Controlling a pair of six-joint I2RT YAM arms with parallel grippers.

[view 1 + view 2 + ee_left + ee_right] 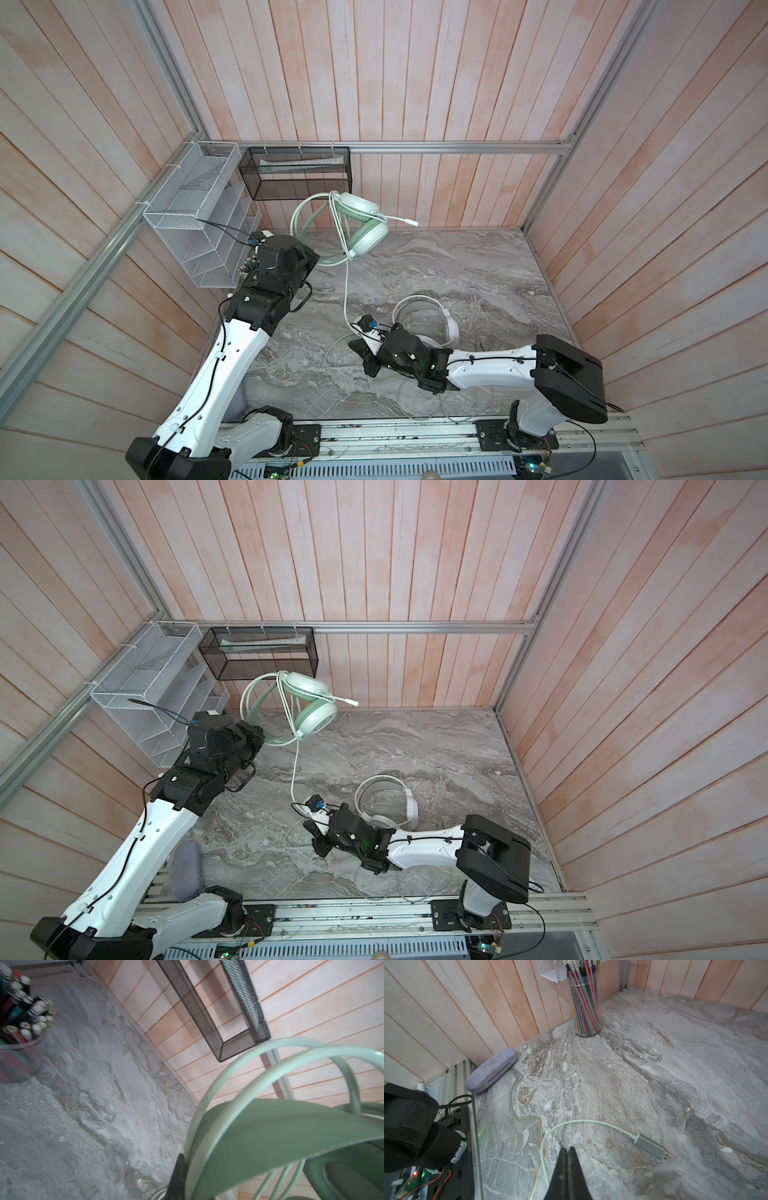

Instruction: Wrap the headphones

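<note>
We count two headsets: one mint green headset (368,241) just beside the black mesh basket (299,193), and one white headset (451,330) well apart from it. Mesh baskets: two, the black mesh basket and one white mesh basket (174,216) next to it. One pencil cup (586,1012), one grey case (491,1070), one USB plug (652,1148).

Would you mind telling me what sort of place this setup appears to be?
Probably a robot test booth dressed as a desk corner: a marble-look tabletop boxed in by plank walls, a white mesh organiser hung on them, and a clear cup of pencils.
</note>
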